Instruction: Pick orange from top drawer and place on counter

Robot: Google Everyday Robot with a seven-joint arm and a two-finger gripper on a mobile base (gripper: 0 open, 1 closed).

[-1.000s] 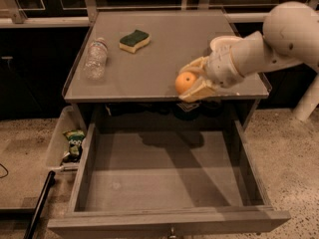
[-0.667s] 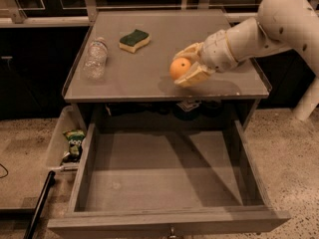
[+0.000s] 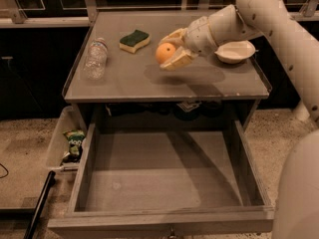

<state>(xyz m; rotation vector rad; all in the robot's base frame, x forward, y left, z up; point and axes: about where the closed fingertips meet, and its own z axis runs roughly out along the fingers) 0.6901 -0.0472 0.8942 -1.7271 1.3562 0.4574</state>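
The orange (image 3: 165, 52) is held between the fingers of my gripper (image 3: 172, 51), a little above the middle of the grey counter (image 3: 149, 81). The gripper is shut on the orange, and its shadow falls on the counter just below. The arm reaches in from the upper right. The top drawer (image 3: 159, 178) is pulled wide open below the counter, with its grey floor bare.
On the counter lie a clear plastic bottle (image 3: 95, 58) at the left, a green and yellow sponge (image 3: 134, 40) at the back, and a white bowl (image 3: 235, 51) at the right. A clear bin with a green snack bag (image 3: 75, 143) hangs left of the drawer.
My gripper has carried the orange up from the counter's front edge and farther back and left over the counter. The white bowl, hidden behind the arm earlier, now shows.
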